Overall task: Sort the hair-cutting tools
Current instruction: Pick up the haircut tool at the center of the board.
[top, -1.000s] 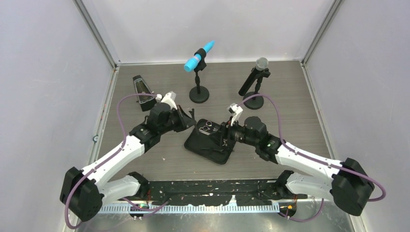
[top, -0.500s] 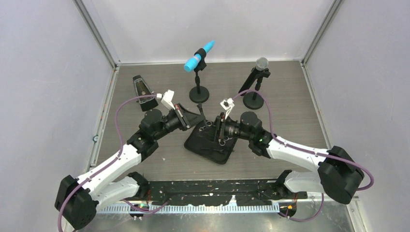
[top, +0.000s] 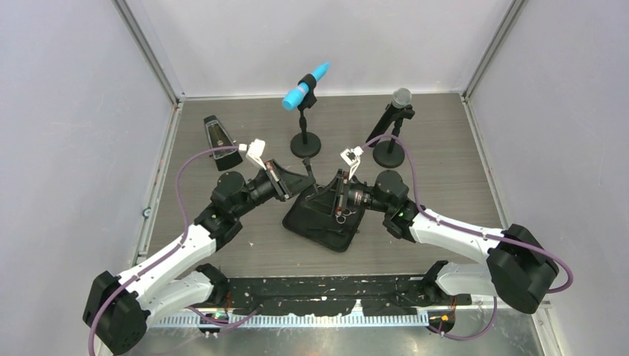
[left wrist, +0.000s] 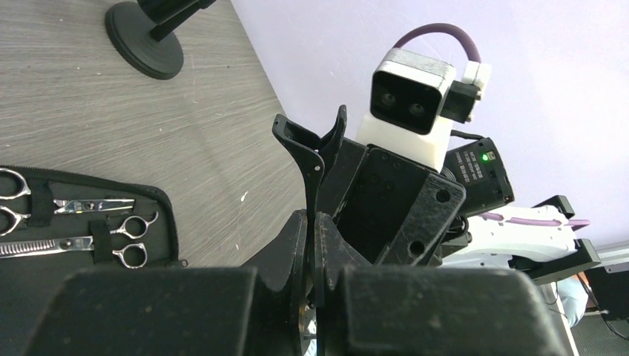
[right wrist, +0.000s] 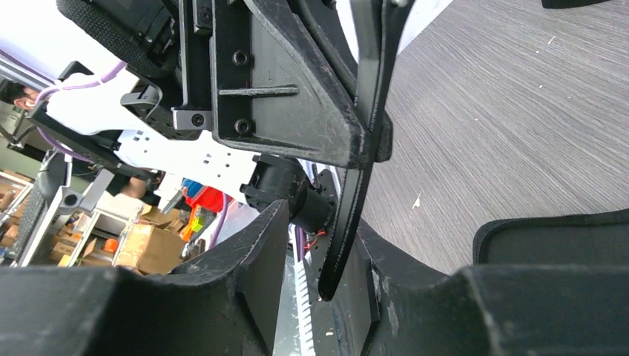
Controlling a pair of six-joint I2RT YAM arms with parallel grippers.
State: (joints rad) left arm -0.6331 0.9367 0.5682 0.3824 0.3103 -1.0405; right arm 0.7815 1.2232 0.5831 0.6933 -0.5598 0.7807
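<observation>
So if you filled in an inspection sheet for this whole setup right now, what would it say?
Surface: grey wood-grain table; no spills seen.
Job's things: silver scissors strapped in the open black case; thin black clip held up between both grippers.
Clutter: metronome, blue microphone, black microphone, both on stands.
Grippers: left gripper shut on the clip; right gripper open around it.
Cables: purple cables loop along both arms; no snag seen.
Surroundings: pale walls.
</observation>
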